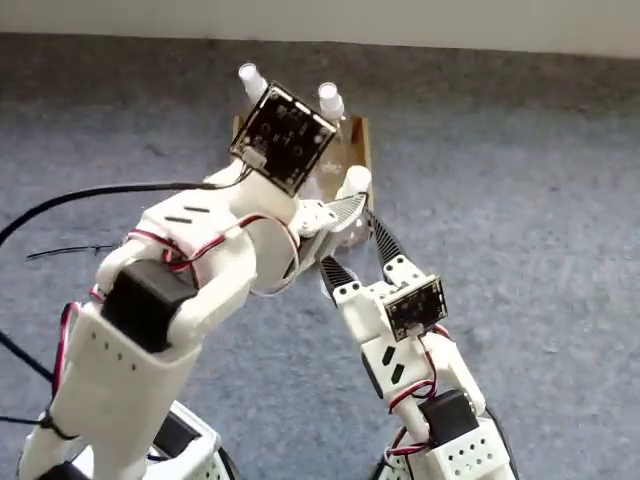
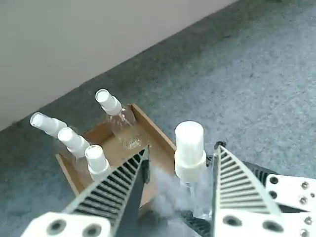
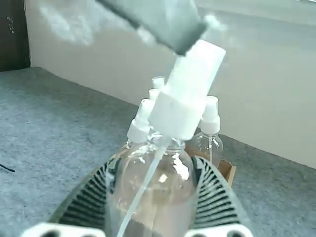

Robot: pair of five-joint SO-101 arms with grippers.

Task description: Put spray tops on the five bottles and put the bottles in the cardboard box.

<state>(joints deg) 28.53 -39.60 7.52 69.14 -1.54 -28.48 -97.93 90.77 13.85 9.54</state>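
Note:
My right gripper (image 3: pixel 157 170) is shut on a clear bottle (image 3: pixel 153 197) and holds it tilted just in front of the cardboard box (image 2: pixel 154 132). A white spray top (image 3: pixel 185 98) sits on the bottle's neck, its tube running down inside. My left gripper (image 2: pixel 181 152) hangs open above, one finger on each side of the spray top (image 2: pixel 190 148) with a gap to both. In the high view the left gripper (image 1: pixel 343 208) is over the right gripper (image 1: pixel 352 247), and the spray top (image 1: pixel 357 180) pokes up between them. Several capped bottles (image 2: pixel 74 143) stand in the box.
The box (image 1: pixel 356 140) lies on grey carpet close to a pale wall at the back. Black cables (image 1: pixel 60 205) trail across the carpet on the left. Open carpet lies to the right of the arms.

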